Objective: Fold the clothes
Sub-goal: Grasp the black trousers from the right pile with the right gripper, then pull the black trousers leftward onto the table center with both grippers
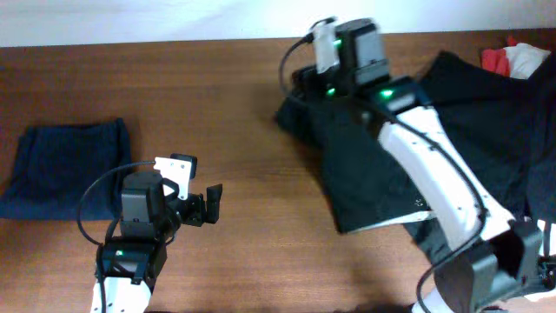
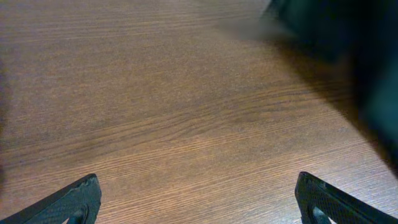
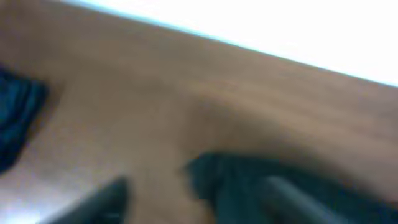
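A black garment (image 1: 373, 165) lies spread and rumpled on the wooden table, right of centre. Its dark edge shows blurred at the top right of the left wrist view (image 2: 348, 37). My right gripper (image 1: 297, 94) is at the garment's far left corner. In the blurred right wrist view its fingers (image 3: 199, 202) are apart, with the garment's corner (image 3: 236, 180) between them. A folded navy cloth (image 1: 65, 165) lies at the left, and also shows in the right wrist view (image 3: 15, 115). My left gripper (image 1: 207, 204) is open and empty over bare wood (image 2: 199, 208).
More dark clothing is piled at the far right (image 1: 512, 122), with a red and white piece (image 1: 512, 59) at the back right corner. The table's back edge meets a white wall (image 1: 174, 17). The right arm (image 1: 434, 183) reaches across the black garment.
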Controlling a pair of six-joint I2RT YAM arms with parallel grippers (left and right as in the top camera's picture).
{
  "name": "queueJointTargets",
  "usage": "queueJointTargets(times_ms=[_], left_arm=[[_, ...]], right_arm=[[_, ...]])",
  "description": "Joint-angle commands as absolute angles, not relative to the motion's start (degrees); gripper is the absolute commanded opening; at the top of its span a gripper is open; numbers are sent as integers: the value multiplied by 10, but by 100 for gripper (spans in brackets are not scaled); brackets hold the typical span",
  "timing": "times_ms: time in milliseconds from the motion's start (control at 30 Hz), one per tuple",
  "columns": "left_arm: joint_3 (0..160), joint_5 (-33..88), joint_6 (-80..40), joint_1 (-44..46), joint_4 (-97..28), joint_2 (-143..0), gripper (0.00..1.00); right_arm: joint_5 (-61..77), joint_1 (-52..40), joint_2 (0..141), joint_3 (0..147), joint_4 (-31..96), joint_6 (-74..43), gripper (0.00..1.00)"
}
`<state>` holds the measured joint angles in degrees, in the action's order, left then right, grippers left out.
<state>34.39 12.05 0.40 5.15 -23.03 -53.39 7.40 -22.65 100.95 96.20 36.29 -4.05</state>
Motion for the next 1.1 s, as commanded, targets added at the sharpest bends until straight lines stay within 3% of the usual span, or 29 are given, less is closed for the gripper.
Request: queueJointTargets(times_ms=[0, 167, 267, 400, 533, 767, 900, 1033, 1067], left_arm=[[355, 127, 2, 49, -228, -534, 99], [355, 237, 2, 49, -220, -534, 99], [355, 314, -86, 54, -187, -547, 99], [355, 324, -202, 163, -151, -646, 99], [355, 324, -340, 293, 17, -795, 99], [355, 317, -536, 456, 319, -1037, 97], [382, 282, -564, 499, 347, -1098, 89], [416, 220, -563, 509, 347, -1126, 49], [418, 194, -563, 509, 347, -1126, 20]], right_arm=[[-58, -230, 1015, 964, 435, -50, 99], [-109, -134, 1014, 964, 676, -87, 99], [-47, -25, 1015, 964, 801, -89, 99], [-46, 77, 1015, 964, 842, -95, 99], [-3, 132, 1015, 964, 845, -99, 99], [0, 133, 1015, 964, 844, -100, 99], [9, 133, 1015, 964, 844, -99, 99], [9, 133, 1015, 964, 844, -100, 99], [9, 133, 1015, 964, 844, -100, 99]])
